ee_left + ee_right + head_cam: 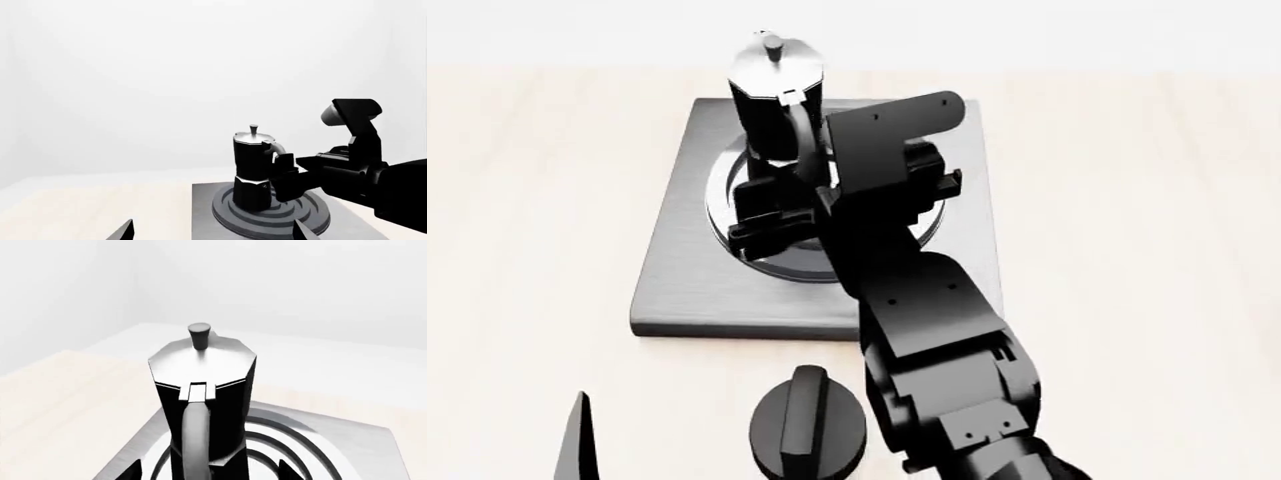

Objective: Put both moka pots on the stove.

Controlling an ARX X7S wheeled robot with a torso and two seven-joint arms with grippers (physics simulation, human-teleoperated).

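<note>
One moka pot (777,105) was in view, upright on the stove (681,260). Order by size: table (534,180), pale wood, carried everything. Stove next, a flat grey square plate with dark concentric rings (313,212) at centre. Right arm (921,330) reached in from the near side across the plate, covering much of the rings in the head view. Pot sat on the rings toward their far side, silver lid and small knob up, handle pointing back at the right gripper (777,215).

Right gripper sat at the pot's handle side, low by the waist. In the left wrist view its fingers looked to be against the handle, but I couldn't tell if they were clamped on it or just beside it. Right wrist view looked straight down the handle; finger tips just peeked at the frame edge either side.

Round black knob (807,425) lay on the table just in front of the stove's near edge. Left gripper (210,232): only two finger tips visible, set well apart, holding nothing.
</note>
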